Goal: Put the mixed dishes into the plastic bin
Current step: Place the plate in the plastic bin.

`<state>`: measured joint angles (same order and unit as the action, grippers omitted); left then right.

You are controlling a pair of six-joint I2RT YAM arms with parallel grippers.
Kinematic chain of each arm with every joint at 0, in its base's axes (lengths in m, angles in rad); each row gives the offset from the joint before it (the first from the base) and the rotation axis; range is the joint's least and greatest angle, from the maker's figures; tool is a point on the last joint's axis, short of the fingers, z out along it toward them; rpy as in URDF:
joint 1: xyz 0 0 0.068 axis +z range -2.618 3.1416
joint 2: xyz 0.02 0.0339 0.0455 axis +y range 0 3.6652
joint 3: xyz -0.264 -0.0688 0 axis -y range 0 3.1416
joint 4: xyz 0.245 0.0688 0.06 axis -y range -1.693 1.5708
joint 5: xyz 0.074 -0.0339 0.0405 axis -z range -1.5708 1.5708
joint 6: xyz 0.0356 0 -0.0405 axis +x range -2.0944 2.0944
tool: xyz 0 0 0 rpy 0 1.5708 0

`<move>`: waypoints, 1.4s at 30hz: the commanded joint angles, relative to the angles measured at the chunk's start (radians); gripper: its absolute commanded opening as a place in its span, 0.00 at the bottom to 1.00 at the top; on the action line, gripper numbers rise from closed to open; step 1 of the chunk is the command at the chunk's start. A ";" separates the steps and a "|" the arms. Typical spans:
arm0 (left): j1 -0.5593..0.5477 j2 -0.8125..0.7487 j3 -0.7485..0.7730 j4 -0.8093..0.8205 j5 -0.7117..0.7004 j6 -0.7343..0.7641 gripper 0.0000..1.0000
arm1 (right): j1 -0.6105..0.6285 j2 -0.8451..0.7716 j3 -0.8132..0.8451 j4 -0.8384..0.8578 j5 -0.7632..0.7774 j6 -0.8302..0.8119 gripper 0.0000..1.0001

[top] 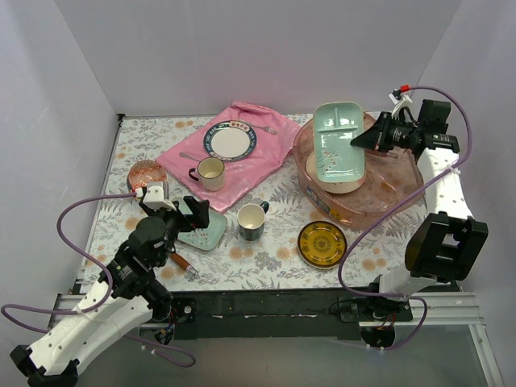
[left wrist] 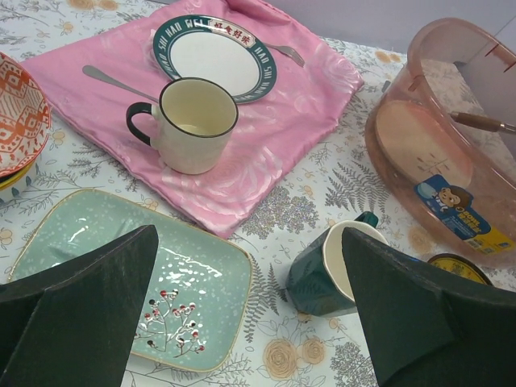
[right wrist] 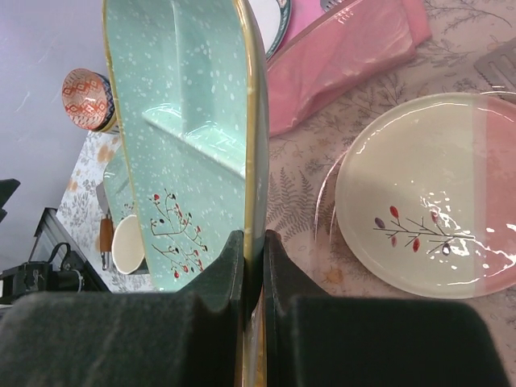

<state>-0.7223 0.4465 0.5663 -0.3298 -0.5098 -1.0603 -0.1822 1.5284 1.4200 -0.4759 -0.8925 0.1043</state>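
- The right gripper (top: 363, 142) is clamping (jaws pinched shut on the rim) a pale green rectangular ceramic tray (top: 337, 141), holding it tilted over the large translucent pink plastic bin (top: 379, 208) at the desk's far right corner.
- A pink-and-cream round plate (right wrist: 427, 201) is lying flat inside the bin, under the tray.
- The left gripper (left wrist: 248, 238) is hovering with jaws wide apart, gripping nothing, above a second pale green speckled tray (left wrist: 121, 258) near the near left corner.
- A dark green mug with white inside (top: 251, 220) is standing mid-desk, with a yellow dark-rimmed plate (top: 322, 243) lying to its right, nearer the near edge.
- A flat pink cloth (top: 258, 157) is lying by the far edge, carrying a teal-rimmed white plate (top: 230, 140) and a cream mug (top: 210, 172).
- An orange patterned bowl (top: 147, 172) is sitting by the left edge.
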 commanded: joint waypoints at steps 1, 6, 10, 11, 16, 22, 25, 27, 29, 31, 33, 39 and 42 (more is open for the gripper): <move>0.003 0.003 0.010 0.006 -0.015 0.020 0.98 | -0.010 0.018 0.082 0.057 -0.057 0.008 0.01; 0.003 0.001 0.010 0.006 -0.013 0.020 0.98 | -0.016 0.067 0.108 0.037 -0.051 -0.017 0.01; 0.003 0.001 0.012 0.006 -0.010 0.020 0.98 | -0.019 0.096 0.129 0.028 -0.037 -0.029 0.01; 0.003 0.003 0.012 0.008 -0.010 0.020 0.98 | -0.020 0.101 0.132 0.023 -0.036 -0.029 0.01; 0.003 0.004 0.012 0.006 -0.009 0.022 0.98 | -0.020 0.133 0.143 0.022 -0.029 -0.035 0.01; 0.003 0.004 0.012 0.008 -0.009 0.023 0.98 | -0.020 0.167 0.158 0.002 -0.019 -0.052 0.01; 0.003 0.004 0.010 0.008 -0.007 0.023 0.98 | -0.020 0.179 0.163 -0.001 -0.014 -0.060 0.01; 0.003 0.006 0.012 0.008 -0.007 0.023 0.98 | -0.020 0.185 0.163 -0.001 -0.014 -0.061 0.01; 0.003 0.004 0.012 0.008 -0.006 0.023 0.98 | -0.020 0.190 0.165 -0.003 -0.016 -0.061 0.01; 0.003 0.004 0.012 0.008 -0.006 0.023 0.98 | -0.020 0.199 0.166 -0.004 -0.016 -0.063 0.01; 0.003 0.003 0.014 0.006 -0.006 0.025 0.98 | -0.020 0.208 0.168 -0.004 -0.016 -0.067 0.01; 0.003 0.006 0.014 0.006 -0.007 0.025 0.98 | -0.020 0.231 0.169 -0.020 -0.014 -0.084 0.01; 0.003 0.006 0.014 0.008 -0.007 0.025 0.98 | -0.020 0.242 0.168 -0.024 -0.010 -0.091 0.01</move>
<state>-0.7223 0.4503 0.5663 -0.3294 -0.5095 -1.0508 -0.1970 1.7836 1.5173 -0.5304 -0.8322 0.0154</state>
